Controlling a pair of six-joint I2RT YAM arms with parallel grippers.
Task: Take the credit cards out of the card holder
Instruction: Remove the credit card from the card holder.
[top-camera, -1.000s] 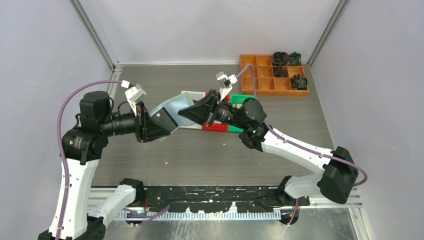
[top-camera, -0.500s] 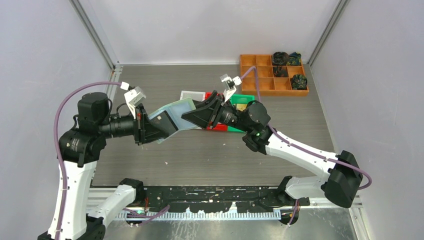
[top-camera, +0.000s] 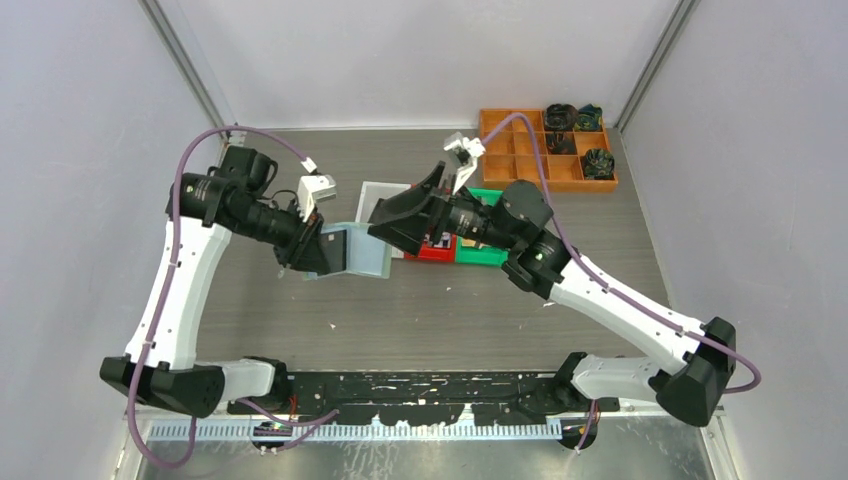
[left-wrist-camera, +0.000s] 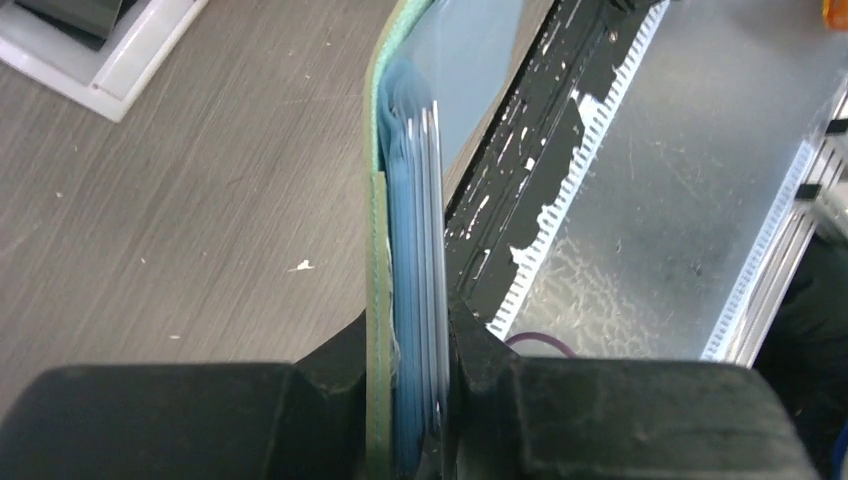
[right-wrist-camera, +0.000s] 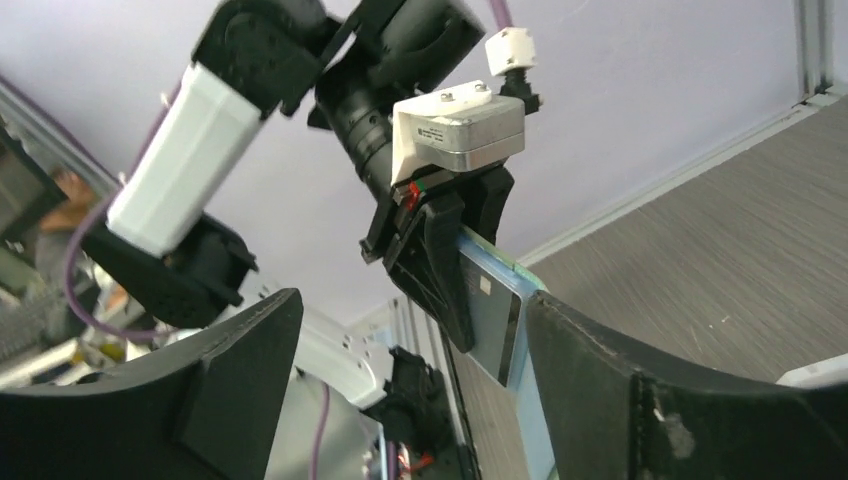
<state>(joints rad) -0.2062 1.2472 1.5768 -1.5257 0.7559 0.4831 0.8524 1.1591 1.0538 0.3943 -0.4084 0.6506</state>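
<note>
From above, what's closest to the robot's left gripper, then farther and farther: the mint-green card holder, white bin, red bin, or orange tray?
1. Thin mint-green folding card holder: clamped in the left gripper.
2. White plastic bin: just behind, to its right.
3. Red plastic bin: farther right, past the white one.
4. Orange wooden compartment tray: far back-right corner.

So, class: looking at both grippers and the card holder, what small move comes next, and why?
Probably ease the open right gripper forward onto the card holder's free flap and close. The left gripper clamps the card holder in the air with the credit cards inside; the right gripper faces it, apart.
</note>
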